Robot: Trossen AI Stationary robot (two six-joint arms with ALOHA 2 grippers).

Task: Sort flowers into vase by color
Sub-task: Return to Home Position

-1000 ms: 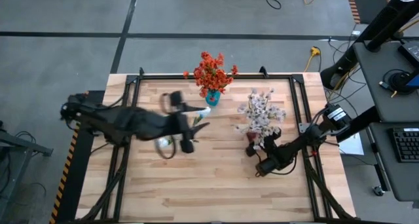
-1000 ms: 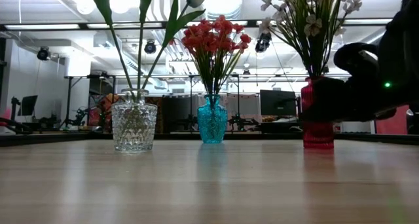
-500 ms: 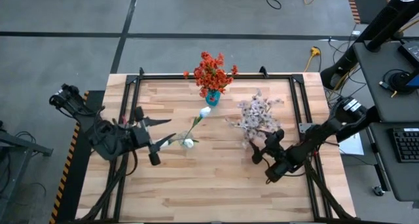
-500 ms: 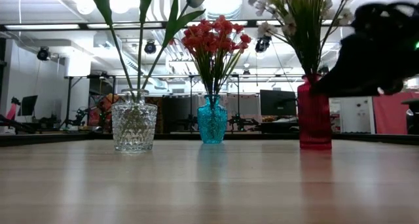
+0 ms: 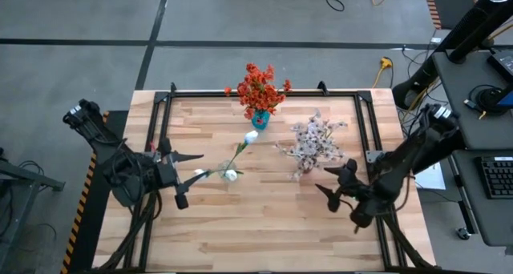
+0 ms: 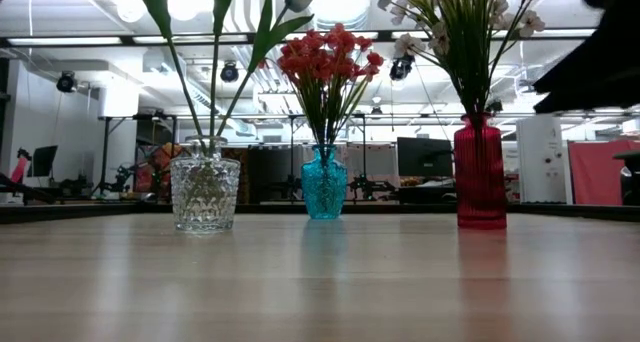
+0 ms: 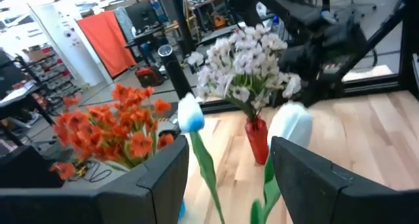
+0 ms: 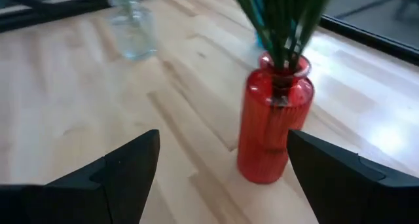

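Three vases stand on the wooden table. A clear glass vase [image 5: 228,175] [image 6: 204,192] holds white tulip-like buds [image 5: 251,136] [image 7: 191,116] on green stems. Behind it, a blue vase [image 5: 260,118] [image 6: 323,182] holds orange-red flowers [image 5: 258,86] [image 7: 118,129]. To the right, a red vase [image 6: 480,172] [image 8: 273,126] holds pale pink-white blossoms [image 5: 314,142] [image 7: 242,63]. My left gripper [image 5: 183,179] [image 7: 229,185] stands open, left of the clear vase. My right gripper [image 5: 337,182] [image 8: 229,178] stands open at the near right of the red vase. Neither holds anything.
A black metal frame [image 5: 160,106] runs around the tabletop's edges. Bare wood [image 5: 256,226] fills the near half of the table. The right arm [image 6: 590,62] shows dark at the upper right of the low view. Cables and a desk [image 5: 481,106] lie beyond the right edge.
My left gripper has drawn back from beside the white tulips toward the table's left edge and sunk a little. My right gripper has pulled away from the red vase toward the near right and risen. The pale blossoms have swayed; the red vase stands upright.
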